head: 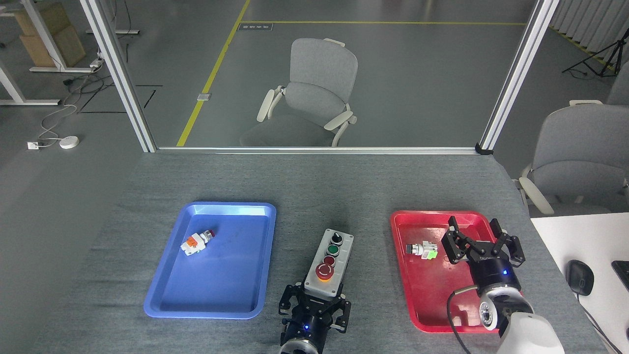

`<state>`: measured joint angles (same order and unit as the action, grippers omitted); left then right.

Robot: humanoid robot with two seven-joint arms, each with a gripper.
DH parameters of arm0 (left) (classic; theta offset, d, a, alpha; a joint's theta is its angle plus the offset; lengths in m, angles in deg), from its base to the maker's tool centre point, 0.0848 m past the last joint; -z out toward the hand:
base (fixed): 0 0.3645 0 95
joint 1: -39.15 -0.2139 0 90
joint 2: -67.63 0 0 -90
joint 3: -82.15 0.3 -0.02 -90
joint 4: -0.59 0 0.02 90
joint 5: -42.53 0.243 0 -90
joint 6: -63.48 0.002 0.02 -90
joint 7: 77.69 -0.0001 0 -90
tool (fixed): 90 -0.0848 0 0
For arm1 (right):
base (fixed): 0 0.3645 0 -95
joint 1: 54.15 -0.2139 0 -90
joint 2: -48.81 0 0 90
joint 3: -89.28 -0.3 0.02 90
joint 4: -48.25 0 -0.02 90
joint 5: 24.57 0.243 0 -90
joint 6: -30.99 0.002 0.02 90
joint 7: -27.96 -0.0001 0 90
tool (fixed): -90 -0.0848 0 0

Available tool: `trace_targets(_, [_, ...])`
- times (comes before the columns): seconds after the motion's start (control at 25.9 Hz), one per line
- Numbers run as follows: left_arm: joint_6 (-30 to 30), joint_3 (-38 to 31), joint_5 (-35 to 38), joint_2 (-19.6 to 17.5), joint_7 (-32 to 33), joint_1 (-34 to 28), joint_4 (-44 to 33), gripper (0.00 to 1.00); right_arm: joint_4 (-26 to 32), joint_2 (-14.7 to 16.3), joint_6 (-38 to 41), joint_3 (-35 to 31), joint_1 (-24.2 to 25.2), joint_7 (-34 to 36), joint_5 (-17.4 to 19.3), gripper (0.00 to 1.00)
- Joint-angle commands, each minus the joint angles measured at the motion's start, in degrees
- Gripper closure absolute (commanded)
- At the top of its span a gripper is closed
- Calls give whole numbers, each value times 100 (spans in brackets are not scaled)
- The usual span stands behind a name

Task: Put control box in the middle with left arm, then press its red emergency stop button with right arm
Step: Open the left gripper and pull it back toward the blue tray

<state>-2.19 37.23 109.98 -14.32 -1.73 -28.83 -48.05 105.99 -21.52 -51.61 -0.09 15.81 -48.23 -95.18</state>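
Control box [328, 265] sits mid-worktop between the trays, near end pinched in my left end effector [314, 306]. Right end effector [481, 244] hangs spread, empty, above red tray [432, 300]; lettering unreadable.

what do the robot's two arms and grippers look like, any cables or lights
Both end in black clawed grippers with several jointed fingers and a small blue light on a black cylindrical body. The left gripper shows only a sliver of pale round wrist at the bottom edge, with no cable visible. The right gripper carries small white lettering, a white round wrist, a white arm shell and a looping black cable.
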Motion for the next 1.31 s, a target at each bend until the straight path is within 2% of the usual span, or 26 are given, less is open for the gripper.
trace_targets(0.0, [-16,1,-57,4,-204,39,187,66,0,2,-20,-2,0,8,3,0])
trace_targets(0.08, [-25,1,-57,-5,-204,48,196,66,0,-7,-2,-2,0,8,3,0])
trace_targets(0.12, [-43,1,-66,-5,-204,48,187,62,0,-7,-2,-2,0,-1,3,0])
trace_targets(0.15, [-34,-8,-75,-5,-204,48,187,51,0,-7,-2,-2,0,8,3,0])
trace_targets(0.19, [-43,-8,-101,-5,-204,48,187,50,0,-16,-2,-2,0,8,3,0])
trace_targets(0.31, [-60,1,-154,-5,-230,48,152,35,0,2,-2,-2,0,8,3,0])
trace_targets(0.39, [-60,1,-145,-5,-301,48,126,5,0,2,-2,-2,0,-1,3,0])
trace_targets(0.42, [-113,1,-145,-5,-336,48,100,1,0,2,-2,7,0,-1,3,0])
trace_targets(0.81, [-8,-17,-22,-40,-371,-198,-753,1,0,2,-20,-10,0,8,3,0])
trace_targets(0.89, [28,-52,-31,-321,-345,-304,-1192,1,0,2,-20,-10,0,8,3,0])
trace_targets(1.0, [212,-210,-48,-980,-327,-392,-1887,1,0,11,-28,-10,0,16,3,0])
trace_targets(1.2, [54,-975,-83,-1727,-301,-769,-2774,1,0,11,-20,-10,-27,69,3,2])
trace_targets(1.27, [-113,-1265,-75,-1921,-292,-857,-2871,1,0,11,7,7,-53,78,3,6])
